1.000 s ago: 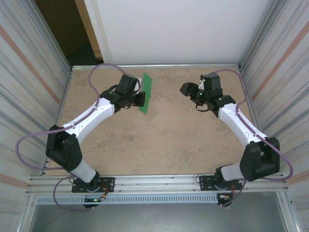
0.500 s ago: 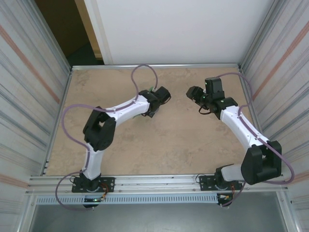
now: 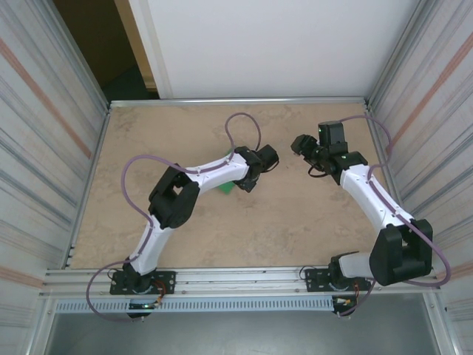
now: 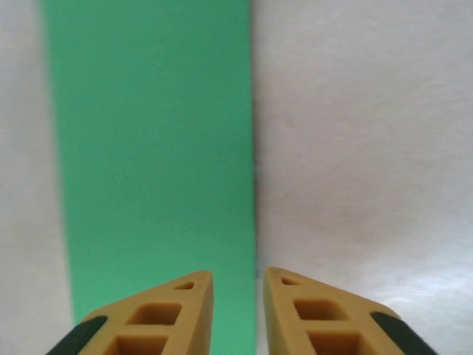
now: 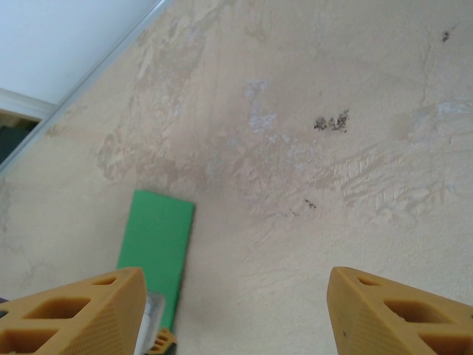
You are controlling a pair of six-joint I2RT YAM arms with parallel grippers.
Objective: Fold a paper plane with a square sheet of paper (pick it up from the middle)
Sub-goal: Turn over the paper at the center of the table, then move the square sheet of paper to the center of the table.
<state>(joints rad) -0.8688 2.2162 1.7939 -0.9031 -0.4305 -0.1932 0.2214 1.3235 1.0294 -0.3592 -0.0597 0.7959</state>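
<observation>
The square sheet of paper [image 4: 155, 148] is bright green and folded into a narrow rectangular strip. It lies flat on the table. In the top view only a small green corner [image 3: 227, 190] shows beside the left arm. My left gripper [image 4: 238, 275] hovers low over the strip's right long edge. Its jaws stand slightly apart with nothing pinched between them. It reaches to mid-table [image 3: 250, 179]. My right gripper [image 5: 235, 272] is wide open and empty above bare table. The strip [image 5: 157, 248] lies off its left finger. In the top view this gripper [image 3: 299, 144] sits right of the left one.
The tan table [image 3: 295, 222] is walled by striped curtains left and right, with a white wall [image 3: 259, 44] behind. The left arm's purple cable [image 3: 236, 129] loops above the wrist. The left elbow [image 3: 174, 196] is raised mid-left.
The left arm has swung right toward the centre and brought the upright green paper down flat onto the table. Its jaws have parted a little. The right gripper has shifted slightly.
</observation>
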